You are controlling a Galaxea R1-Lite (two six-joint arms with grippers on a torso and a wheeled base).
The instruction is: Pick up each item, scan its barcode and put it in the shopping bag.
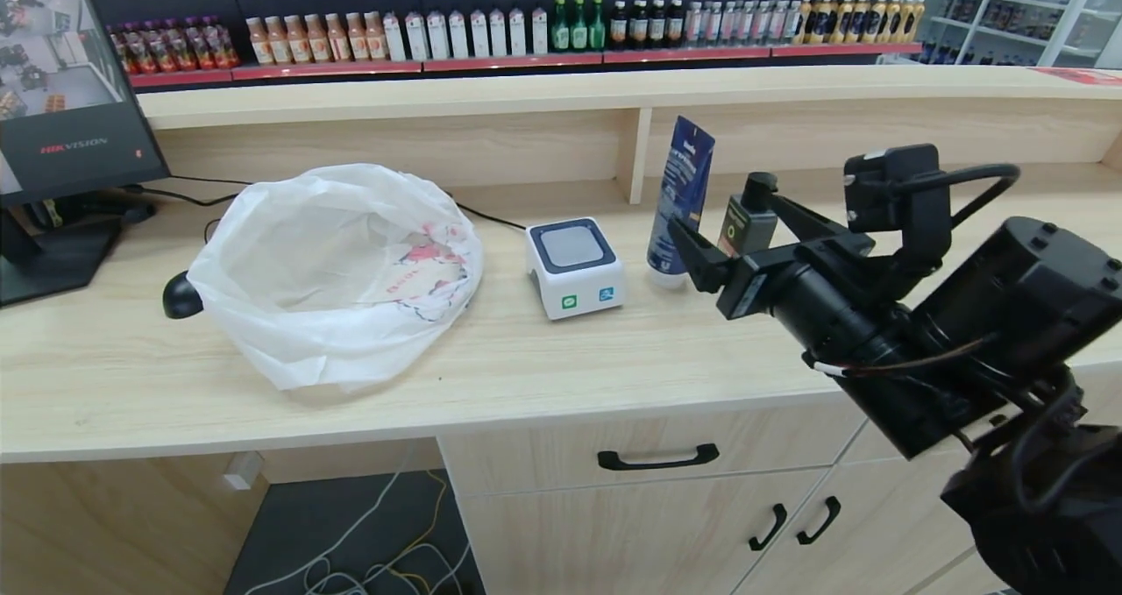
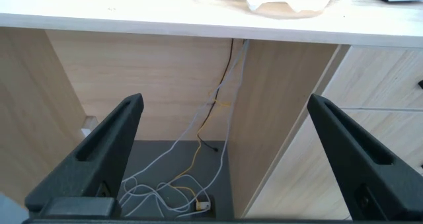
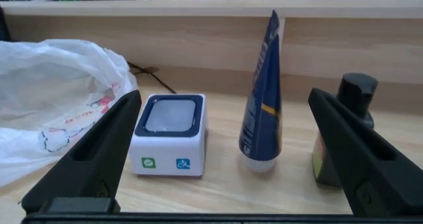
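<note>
A blue tube (image 1: 682, 197) (image 3: 262, 98) stands cap-down on the wooden counter (image 1: 543, 358). Beside it on the right stands a dark bottle (image 1: 748, 223) (image 3: 344, 131) with a black cap. The white barcode scanner (image 1: 574, 266) (image 3: 170, 135) sits left of the tube. A white plastic shopping bag (image 1: 337, 271) (image 3: 53, 98) lies open farther left. My right gripper (image 1: 727, 227) (image 3: 225, 164) hovers open above the counter, in front of the tube and bottle, holding nothing. My left gripper (image 2: 225, 164) is open below the counter edge, facing the recess with cables.
A monitor (image 1: 61, 95) stands at the counter's far left, with a black mouse (image 1: 180, 295) by the bag. A raised wooden shelf (image 1: 614, 95) runs behind the items. Drawers with black handles (image 1: 657, 459) lie beneath the counter. Loose cables (image 2: 192, 178) hang in the recess.
</note>
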